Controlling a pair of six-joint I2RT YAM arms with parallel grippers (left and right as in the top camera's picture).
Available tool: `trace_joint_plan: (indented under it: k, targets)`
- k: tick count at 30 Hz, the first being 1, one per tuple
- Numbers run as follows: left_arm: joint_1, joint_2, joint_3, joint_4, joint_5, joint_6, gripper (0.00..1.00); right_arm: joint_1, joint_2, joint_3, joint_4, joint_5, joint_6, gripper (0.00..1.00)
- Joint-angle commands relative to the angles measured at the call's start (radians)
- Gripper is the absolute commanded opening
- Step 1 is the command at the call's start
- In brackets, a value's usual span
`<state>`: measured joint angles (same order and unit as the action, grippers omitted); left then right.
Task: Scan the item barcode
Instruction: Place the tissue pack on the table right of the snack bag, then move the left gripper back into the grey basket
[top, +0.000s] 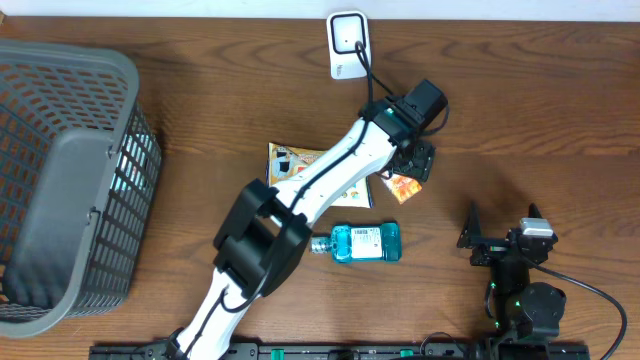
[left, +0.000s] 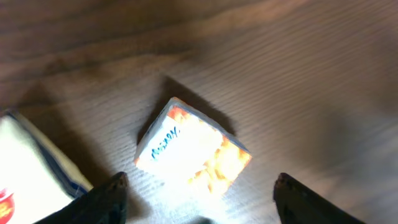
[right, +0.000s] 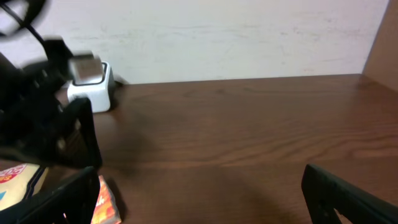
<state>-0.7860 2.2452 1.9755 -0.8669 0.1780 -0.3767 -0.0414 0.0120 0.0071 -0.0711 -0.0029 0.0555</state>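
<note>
**Jaws open on both arms**

You'll find the orange packet near the scanner (white, at the wall). Your left gripper is above it, fingers spread clear. Your right gripper, farther from the scanner, gapes wide.

Dark brown wood-grain table. Lying on it:
- grey plastic lattice basket, left edge
- white barcode scanner, far edge, centre
- flat yellow-and-white printed packet, mid-table
- small orange carton, near its right side
- blue-liquid clear bottle, on its side, towards the front
</note>
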Motion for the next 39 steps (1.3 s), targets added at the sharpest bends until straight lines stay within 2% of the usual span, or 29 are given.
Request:
trace_joint_plan:
  k: [1,5,6,8,10,16,23,27,28,30,31,34,39]
  targets:
    - [0.020,-0.163,0.037,-0.003,-0.016,0.037,0.76,0.001,-0.005,-0.002,-0.003,0.009,-0.012,0.99]
    - [0.059,-0.313,0.037,-0.019,-0.120,0.036,0.77,0.001,-0.005,-0.002,-0.003,0.009,-0.012,0.99]
    - [0.074,-0.357,0.037,-0.026,-0.153,0.036,0.81,0.001,-0.005,-0.002,-0.003,0.009,-0.012,0.99]
    - [0.106,-0.431,0.037,-0.033,-0.206,0.036,0.83,0.001,-0.005,-0.002,-0.003,0.009,-0.012,0.99]
    - [0.151,-0.502,0.037,-0.041,-0.249,0.035,0.91,0.001,-0.005,-0.002,-0.003,0.009,-0.012,0.99]
    - [0.404,-0.693,0.037,-0.074,-0.269,-0.050,0.97,0.001,-0.005,-0.002,-0.003,0.009,-0.012,0.99]
    - [0.835,-0.791,0.037,-0.195,-0.269,-0.313,0.97,0.001,-0.005,-0.002,-0.003,0.009,-0.012,0.99]
    - [1.056,-0.771,0.031,-0.330,-0.268,-0.520,0.97,0.001,-0.005,-0.002,-0.003,0.009,-0.012,0.99]
    - [1.133,-0.751,0.020,-0.393,-0.268,-0.629,0.97,0.001,-0.005,-0.002,-0.003,0.009,-0.012,0.99]
    - [1.197,-0.726,0.007,-0.460,-0.268,-0.753,0.97,0.001,-0.005,-0.002,-0.003,0.009,-0.012,0.99]
    - [1.250,-0.694,-0.003,-0.529,-0.268,-0.881,0.97,0.001,-0.005,-0.002,-0.003,0.009,-0.012,0.99]
    - [1.298,-0.642,-0.013,-0.596,-0.262,-1.062,0.97,0.001,-0.005,-0.002,-0.003,0.009,-0.012,0.99]
    - [1.319,-0.561,-0.019,-0.597,-0.216,-1.251,0.98,0.001,-0.005,-0.002,-0.003,0.009,-0.012,0.99]
